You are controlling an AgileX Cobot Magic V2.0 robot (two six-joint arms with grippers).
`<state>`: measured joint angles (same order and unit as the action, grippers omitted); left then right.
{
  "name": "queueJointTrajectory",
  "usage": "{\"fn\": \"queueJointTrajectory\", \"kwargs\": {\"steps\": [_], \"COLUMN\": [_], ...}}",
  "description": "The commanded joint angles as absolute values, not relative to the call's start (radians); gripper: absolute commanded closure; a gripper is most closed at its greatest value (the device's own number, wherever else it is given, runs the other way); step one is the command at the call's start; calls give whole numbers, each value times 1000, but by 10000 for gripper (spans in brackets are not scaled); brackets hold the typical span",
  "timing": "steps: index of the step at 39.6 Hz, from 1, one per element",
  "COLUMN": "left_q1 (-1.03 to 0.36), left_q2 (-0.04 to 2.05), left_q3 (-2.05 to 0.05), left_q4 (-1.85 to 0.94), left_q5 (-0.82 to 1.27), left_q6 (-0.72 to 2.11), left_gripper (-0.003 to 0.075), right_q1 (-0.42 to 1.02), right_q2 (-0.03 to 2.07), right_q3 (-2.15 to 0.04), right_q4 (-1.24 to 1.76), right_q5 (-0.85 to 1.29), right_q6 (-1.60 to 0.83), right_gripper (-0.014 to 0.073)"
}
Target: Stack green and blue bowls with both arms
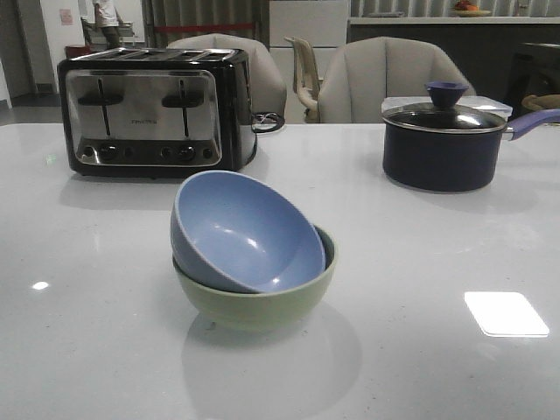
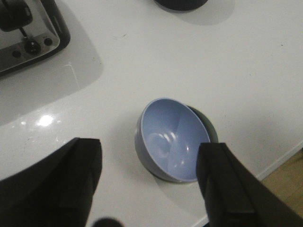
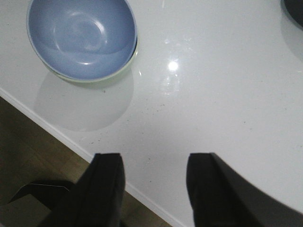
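Front view: we see the blue bowl (image 1: 248, 232) sitting inside the green bowl (image 1: 262, 297) near the middle of the white table (image 1: 437, 262). The blue bowl is tilted, its high rim toward the toaster (image 1: 153, 109) and its low rim down inside the green one; it is nested but not level. A dark lidded saucepan (image 1: 442, 144) stands well apart, at the far right.

Handling, as we judge it: both bowls look rigid, smooth and somewhat glossy, likely ceramic or melamine, so they will not deform under a pinch and may slip on a glancing contact. The tilted blue bowl could rock or slide if nudged. The raised part of its rim is the natural place to take hold, one finger inside and one outside the wall; the green bowl offers only a narrow band of exposed rim.

Left wrist view: the left gripper (image 2: 149, 182) has its fingers (image 2: 227, 189) spread wide, with nothing between them. It hangs above the table with the blue bowl (image 2: 168, 139) showing between the fingers, not touched; only a dark sliver of the green bowl (image 2: 210, 130) appears behind it.

Right wrist view: the right gripper (image 3: 154, 187) is likewise spread and empty, near the table's edge, apart from the stacked bowls (image 3: 83, 40).
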<state>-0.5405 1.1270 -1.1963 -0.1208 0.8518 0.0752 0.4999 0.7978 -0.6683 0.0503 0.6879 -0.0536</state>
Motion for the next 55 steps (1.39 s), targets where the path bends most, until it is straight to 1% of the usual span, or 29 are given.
{"fn": "queueJointTrajectory", "kwargs": {"steps": [1,14,23,28,34,38,42,45,51,54,55], "left_q1": [-547,-547,-547,-547,-547,-541,-541,-541,-541,-541,-541], "left_q2": [1002,620,425,369,362,362,362,362,362,362,362], "left_q3": [-1139,-847,-718,-679,-656,-647,-641,-640,-640,-640,-640], "left_q4": [-110,-86,-86,-81,-39,24,46,46,46,46,46], "left_q5": [803,797,810,810,810,810,810,810,810,810,810], "left_q6": [78,78,78,78,70,0,-9,-9,-9,-9,-9], "left_gripper": [244,244,244,244,247,290,341,381,463,502,517], "right_q1": [498,498,498,498,498,498,498,498,498,498,498], "right_q2": [791,791,791,791,791,791,791,791,791,791,791], "right_q3": [-695,-695,-695,-695,-695,-695,-694,-694,-694,-694,-694], "right_q4": [42,42,42,42,42,42,41,41,41,41,41], "right_q5": [630,630,630,630,623,623,625,630,634,632,631], "right_q6": [-60,-60,-60,-60,-60,-60,-60,-60,-60,-60,-60], "right_gripper": [162,162,162,162,162,162,168,232,464,564,562]}}
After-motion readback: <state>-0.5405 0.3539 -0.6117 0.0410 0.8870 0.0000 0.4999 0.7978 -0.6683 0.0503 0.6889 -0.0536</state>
